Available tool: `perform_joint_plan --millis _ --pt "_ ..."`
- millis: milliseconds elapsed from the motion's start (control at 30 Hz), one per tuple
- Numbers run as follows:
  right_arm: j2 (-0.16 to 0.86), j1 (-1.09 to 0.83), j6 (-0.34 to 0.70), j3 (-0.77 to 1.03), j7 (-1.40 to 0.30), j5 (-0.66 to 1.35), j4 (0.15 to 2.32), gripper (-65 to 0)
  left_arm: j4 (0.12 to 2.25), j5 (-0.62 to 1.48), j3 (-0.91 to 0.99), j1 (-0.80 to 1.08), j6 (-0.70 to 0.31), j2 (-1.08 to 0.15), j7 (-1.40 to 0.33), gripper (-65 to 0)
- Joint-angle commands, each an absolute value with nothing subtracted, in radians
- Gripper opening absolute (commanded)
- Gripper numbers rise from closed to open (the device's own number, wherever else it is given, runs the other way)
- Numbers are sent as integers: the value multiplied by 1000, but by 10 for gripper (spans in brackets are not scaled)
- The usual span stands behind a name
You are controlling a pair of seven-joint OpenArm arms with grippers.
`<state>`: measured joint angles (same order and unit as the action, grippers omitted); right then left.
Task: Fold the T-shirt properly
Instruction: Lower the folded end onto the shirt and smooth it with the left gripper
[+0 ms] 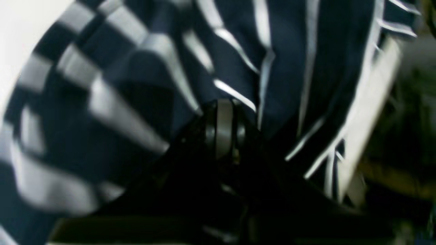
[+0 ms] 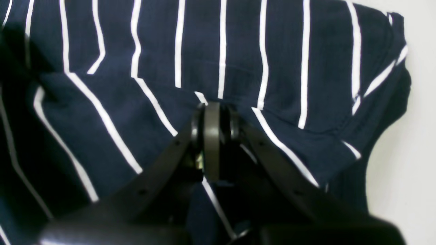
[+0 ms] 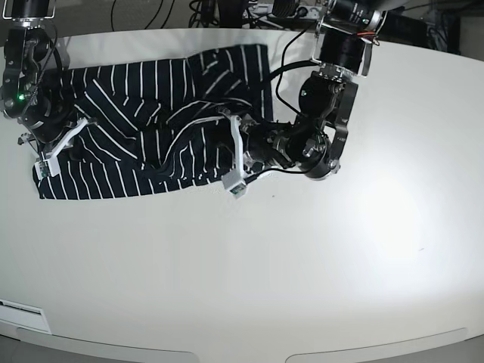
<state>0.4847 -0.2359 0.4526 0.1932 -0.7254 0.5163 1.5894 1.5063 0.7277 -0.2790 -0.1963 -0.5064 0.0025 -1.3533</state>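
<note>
The T-shirt (image 3: 151,128), dark navy with thin white stripes, lies crumpled and partly folded over itself at the table's far left. My left gripper (image 3: 231,151) is at the shirt's right edge. In the left wrist view, which is blurred, the left gripper (image 1: 222,114) is shut on a bunched fold of the shirt (image 1: 143,85). My right gripper (image 3: 60,147) is at the shirt's left end. In the right wrist view the right gripper (image 2: 212,114) is shut on a fold of the shirt (image 2: 238,54), with the cloth raised and folded in layers around it.
The white table (image 3: 302,265) extends to the front and right of the shirt. Cables (image 3: 227,9) and dark equipment lie beyond the table's far edge. The left arm's body (image 3: 325,113) reaches over the table's back middle.
</note>
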Motion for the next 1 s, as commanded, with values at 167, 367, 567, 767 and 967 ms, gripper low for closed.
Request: perform_joint_plan --millis 167,367,567,767,967 --pt "488 -252 464 183 -822 500 1582 -573 1518 860 -394 -206 -568 17 -1396 -650" --pt "488 -252 465 183 -820 500 1582 -573 1518 812 -405 -229 -577 6 -1396 -650" --pt "488 -252 468 183 -824 500 1582 -573 1518 813 -405 -279 -577 -101 -1396 -650" --pt "488 -252 468 183 -823 500 1582 -573 1518 813 -405 -328 -607 -217 -1349 -650" --pt "487 -252 468 183 -823 501 1582 -573 1519 879 -382 -409 -599 -247 -1331 -650"
